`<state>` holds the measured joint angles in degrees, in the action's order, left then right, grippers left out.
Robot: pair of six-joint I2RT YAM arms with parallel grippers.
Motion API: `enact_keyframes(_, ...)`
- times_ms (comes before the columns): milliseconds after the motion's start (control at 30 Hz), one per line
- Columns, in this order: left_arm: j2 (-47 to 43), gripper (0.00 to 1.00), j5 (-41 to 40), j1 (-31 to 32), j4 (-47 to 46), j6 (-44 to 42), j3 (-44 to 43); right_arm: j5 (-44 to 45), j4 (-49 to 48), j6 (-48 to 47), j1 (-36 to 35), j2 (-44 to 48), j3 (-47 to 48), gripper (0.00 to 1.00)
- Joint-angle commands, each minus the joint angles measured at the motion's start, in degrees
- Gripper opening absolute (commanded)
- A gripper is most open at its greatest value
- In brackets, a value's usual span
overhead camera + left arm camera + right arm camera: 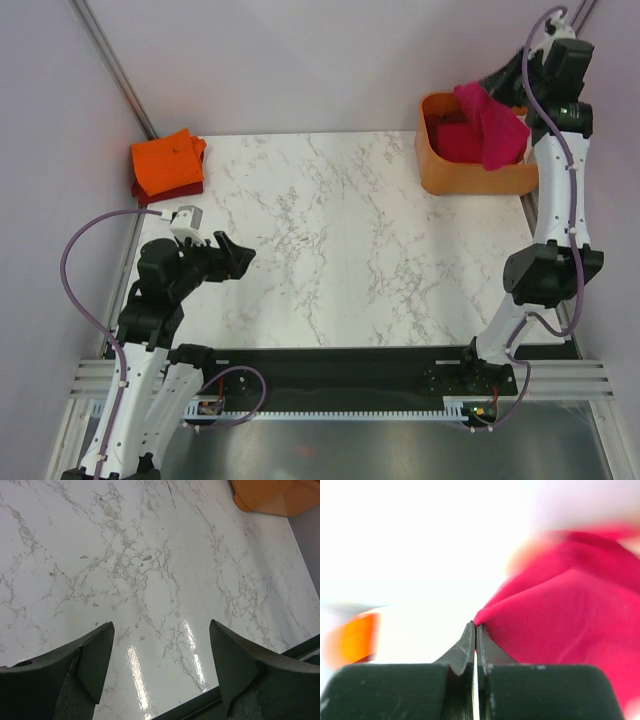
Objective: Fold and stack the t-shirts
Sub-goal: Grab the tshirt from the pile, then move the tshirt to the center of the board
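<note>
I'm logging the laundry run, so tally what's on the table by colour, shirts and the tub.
Orange folded t-shirt: 1
Dark red folded t-shirt, under the orange one: 1
Crimson-pink t-shirt, pinched by the right gripper over the tub: 1
Orange tub: 1
Total: 4. The pink cloth lower in the tub may be more shirts; I cannot tell.

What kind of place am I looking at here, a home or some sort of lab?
Probably a robot lab test cell: two arms bolted to a metal rail, a marble-look table boxed in by plain panels, a pink t-shirt held over an orange tub.
</note>
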<state>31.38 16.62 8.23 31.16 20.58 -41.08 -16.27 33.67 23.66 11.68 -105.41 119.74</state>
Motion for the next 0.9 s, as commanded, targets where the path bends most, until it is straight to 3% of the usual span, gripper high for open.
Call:
enact_keyframes(0, -0.6, 0.84, 0.0, 0.2, -0.7, 0.6, -1.1, -21.6, -4.4, 5.1, -7.8, 5.0, 18.0, 0.00)
enact_keyframes(100, -1.2, 0.84, -0.4, 0.2, -0.7, 0.4, -1.1, -26.1, -21.7, 20.2, -9.2, 9.7, 17.1, 0.00)
enact_keyframes(133, -1.4, 0.84, -0.5, 0.2, -0.7, 0.5, -1.1, -26.0, -32.2, 23.2, -9.2, 11.4, 15.5, 0.00)
enact_keyframes(233, -1.9, 0.84, -0.6, 0.2, -0.7, 0.4, -1.1, -25.3, -43.5, 29.2, -9.2, 16.4, 11.9, 0.00)
enact_keyframes(367, -2.0, 0.84, -0.8, 0.2, -0.5, 0.4, -1.1, -20.0, -35.5, 25.5, -9.2, 17.8, 12.4, 0.00)
enact_keyframes(400, -2.1, 0.84, -0.9, 0.2, -0.6, 0.4, -1.1, -18.2, -32.6, 22.2, -9.2, 18.0, 11.8, 0.06)
enact_keyframes(433, -2.2, 0.84, -0.9, 0.1, -0.3, 0.4, -1.2, -16.1, -24.8, 20.1, -9.2, 18.4, 10.9, 0.50)
enact_keyframes(467, -2.1, 0.84, -1.0, 0.2, -0.4, 0.4, -1.2, -13.5, -20.6, 17.8, -9.2, 20.0, 6.3, 0.83)
enact_keyframes(500, -2.2, 0.84, -1.0, 0.2, -0.5, 0.3, -1.2, -7.4, -17.4, 16.3, -9.2, 21.4, 2.2, 0.98)
enact_keyframes(667, -1.3, 0.84, -1.4, 0.2, -0.2, 0.3, -1.2, 6.4, -8.5, 10.4, -9.3, 32.0, -36.7, 0.98)
enact_keyframes(767, 0.9, 0.84, -1.8, 0.2, 0.7, 0.3, -1.5, 7.4, -8.4, 8.1, -10.8, 35.3, -50.0, 0.98)
enact_keyframes(867, 4.3, 0.82, -1.2, 0.2, 1.6, 0.0, -2.4, 9.2, -7.3, 6.1, -18.0, 37.1, -54.9, 0.98)
